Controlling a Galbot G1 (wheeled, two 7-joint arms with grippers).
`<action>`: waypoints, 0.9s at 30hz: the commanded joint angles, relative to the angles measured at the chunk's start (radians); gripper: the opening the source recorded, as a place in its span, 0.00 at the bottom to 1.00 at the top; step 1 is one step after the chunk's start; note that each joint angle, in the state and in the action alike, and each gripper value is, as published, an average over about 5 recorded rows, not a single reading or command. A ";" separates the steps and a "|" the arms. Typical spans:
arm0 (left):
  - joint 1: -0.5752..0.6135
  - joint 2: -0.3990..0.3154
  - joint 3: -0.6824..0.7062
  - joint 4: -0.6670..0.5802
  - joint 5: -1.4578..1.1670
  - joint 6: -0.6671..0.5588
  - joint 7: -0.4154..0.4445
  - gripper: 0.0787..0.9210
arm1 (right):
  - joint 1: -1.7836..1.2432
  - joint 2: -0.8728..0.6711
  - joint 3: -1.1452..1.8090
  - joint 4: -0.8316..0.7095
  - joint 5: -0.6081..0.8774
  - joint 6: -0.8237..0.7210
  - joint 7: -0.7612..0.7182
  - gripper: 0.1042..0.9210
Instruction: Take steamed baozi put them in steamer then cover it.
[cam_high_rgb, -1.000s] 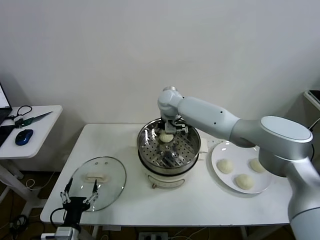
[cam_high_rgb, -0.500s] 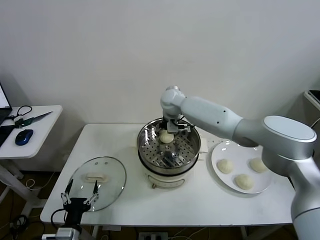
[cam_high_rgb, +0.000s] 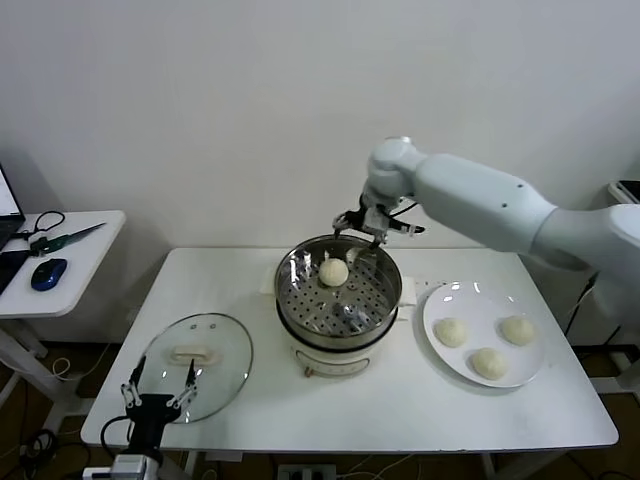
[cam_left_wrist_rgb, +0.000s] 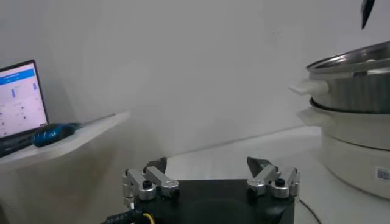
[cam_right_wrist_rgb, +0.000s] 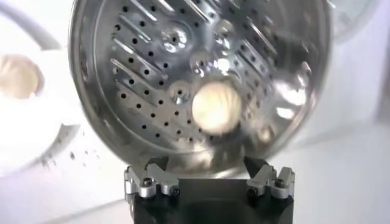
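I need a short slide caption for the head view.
Open right gripper above steamer holding one baozi; three on plate.

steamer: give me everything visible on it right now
The steamer is a round, shiny steel pot with a perforated basket floor on a cream-white base with side handles, standing upright mid-table, uncovered. One baozi rests on its floor toward the back. The open right gripper hovers above its far rim, not touching.
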 joint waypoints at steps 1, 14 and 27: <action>-0.004 0.001 0.001 -0.009 0.001 0.005 0.001 0.88 | 0.060 -0.284 -0.128 0.070 0.497 -0.490 -0.024 0.88; -0.003 -0.009 0.001 -0.003 0.017 0.007 0.000 0.88 | -0.237 -0.398 -0.035 0.030 0.409 -0.509 -0.037 0.88; 0.026 -0.020 -0.003 -0.014 0.032 0.010 -0.012 0.88 | -0.483 -0.317 0.190 -0.121 0.268 -0.462 -0.036 0.88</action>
